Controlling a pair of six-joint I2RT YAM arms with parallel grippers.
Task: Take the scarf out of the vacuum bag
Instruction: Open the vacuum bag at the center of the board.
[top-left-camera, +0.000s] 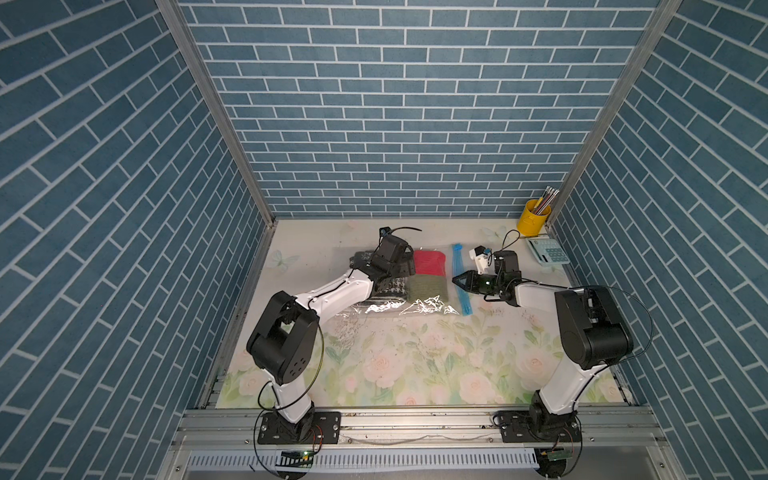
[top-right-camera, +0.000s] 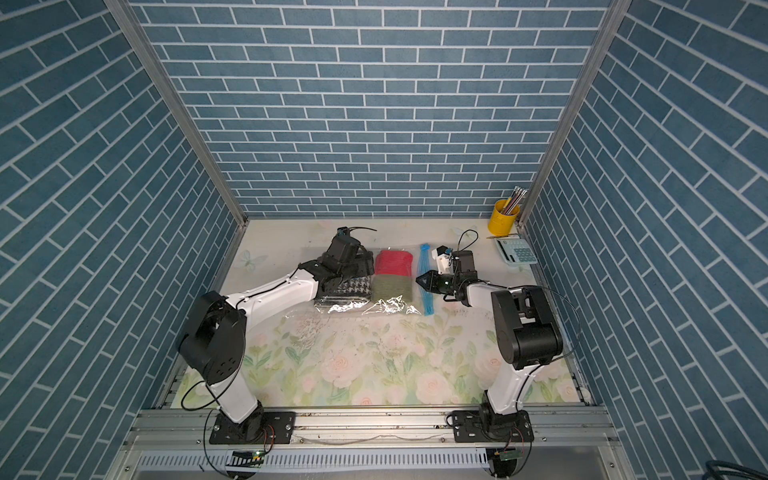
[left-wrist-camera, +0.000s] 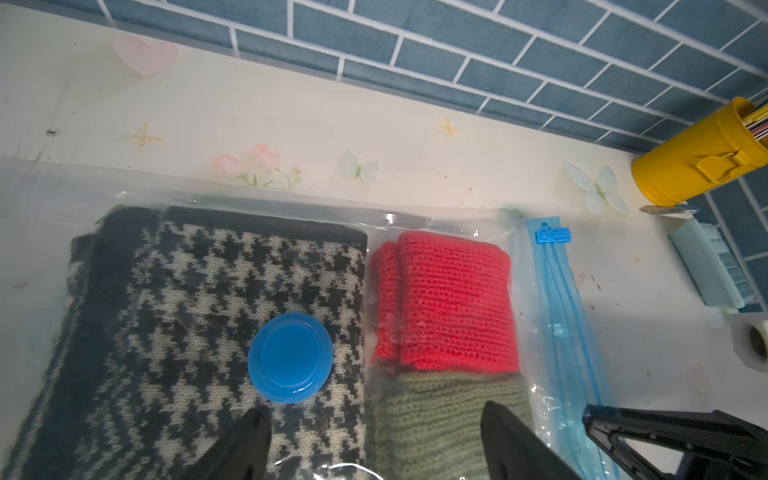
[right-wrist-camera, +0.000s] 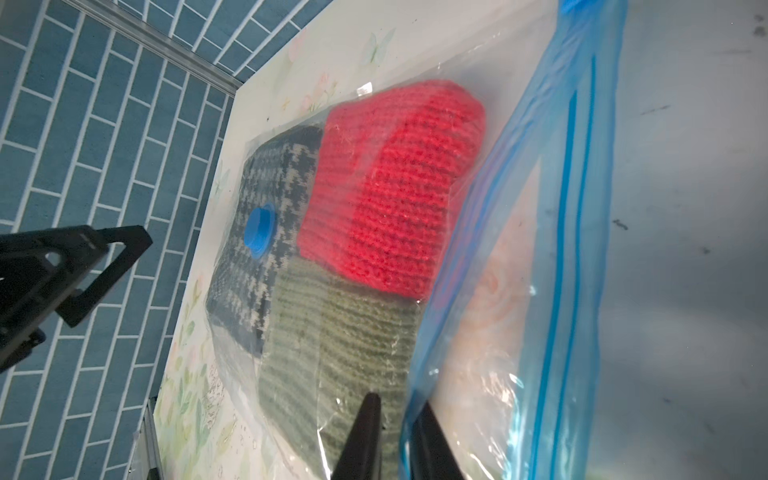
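Here's the floor of play: a pale floral worktop boxed in on three sides by blue brick-pattern walls with metal corner posts. The vacuum bag lies flat towards the back wall, all three scarves inside it. On the bag's zip side, up in the corner, a yellow cup of pencils stands, and a pale calculator lies just beside it. Both top views give the whole layout, but the left arm blocks half the bag. Over to the left wrist view, and it opens up: a houndstooth scarf carries the round blue valve cap, and next to it a red scarf butts against a green scarf. The light-blue zip strip runs along the edge past them. The left tool hovers over the bag, fingers spread wide, one over the houndstooth, one over the green. Now the right wrist view, and this is the close-up the top views can't give: the right tool has its fingers pressed together, pinching the bag's film right at the zip-strip edge beside the green scarf.
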